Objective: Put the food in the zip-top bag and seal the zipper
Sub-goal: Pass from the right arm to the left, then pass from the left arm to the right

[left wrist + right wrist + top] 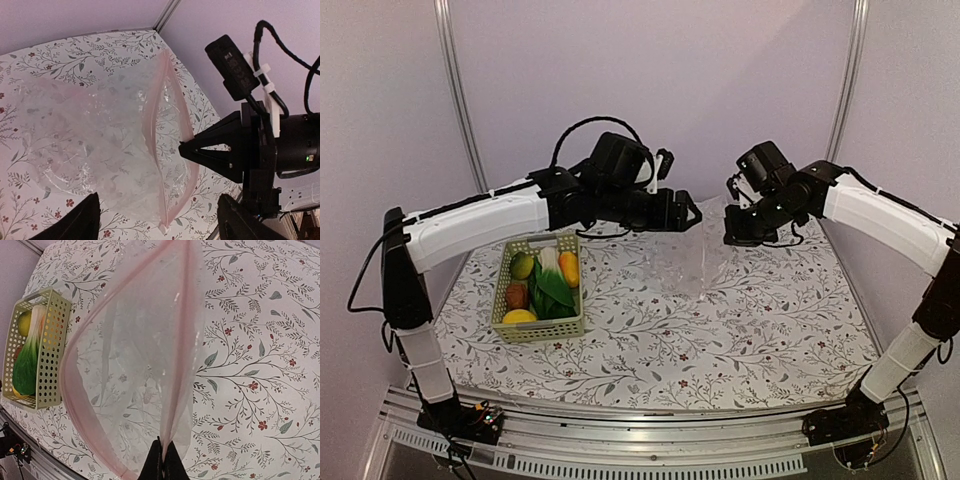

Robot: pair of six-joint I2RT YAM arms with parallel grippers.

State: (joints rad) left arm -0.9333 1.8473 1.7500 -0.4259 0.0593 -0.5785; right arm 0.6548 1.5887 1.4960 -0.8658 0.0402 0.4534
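Observation:
The clear zip-top bag (pixel 685 265) hangs between my two grippers over the far middle of the table, its mouth open. My right gripper (pixel 162 460) is shut on one lip of the pale pink zipper (pixel 177 365); it shows as a black wedge (pixel 186 149) in the left wrist view. My left gripper (pixel 160 222) is open, its fingers (pixel 80 220) wide apart on either side of the zipper's end corner (pixel 165 227), not gripping it. The food (pixel 552 288), dark green pieces, lemons and orange pieces, lies in the pale green basket (pixel 542 330).
The basket (pixel 50 340) stands at the table's left, apart from the bag. The floral tablecloth (pixel 740 340) covers the table. Purple walls and metal posts (pixel 455 90) close the back. The left arm (pixel 480 225) reaches over the basket.

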